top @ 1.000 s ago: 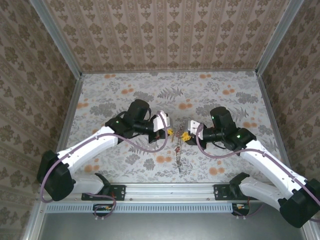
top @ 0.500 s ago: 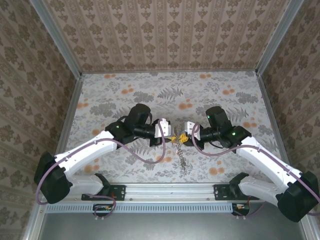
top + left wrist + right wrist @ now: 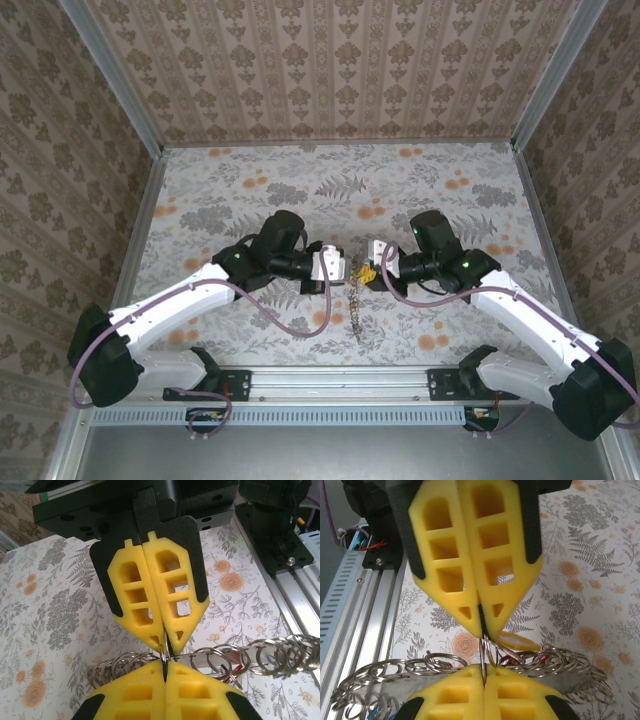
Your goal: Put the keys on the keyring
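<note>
**Left wrist and top external views: both grippers pinched on one ring of the chain**

The keyring (image 3: 270, 656) is a floppy string of thin, shiny silvery wire rings, linked and overlapping like coils. Small keys are caught among the rings: a flat pale-yellow plastic head (image 3: 516, 641) and a sliver of red (image 3: 235, 669) show; the rest is too tangled to tell apart.

From above, the string runs from the meeting point of the grippers toward the near edge of the table (image 3: 230, 180), around the middle of its width. Whether its loose end rests on the surface cannot be told.

The table carries a matt print of grey ferns and orange blossoms. Brown damask-patterned walls (image 3: 330, 60) enclose three sides, and a ribbed aluminium rail (image 3: 340, 380) lines the near edge.

The left gripper (image 3: 165, 669) and right gripper (image 3: 165, 647) meet tip to tip. Each has its blocky yellow latticed pads pressed together, with one upright wire ring of the keyring clamped in the seam.
</note>
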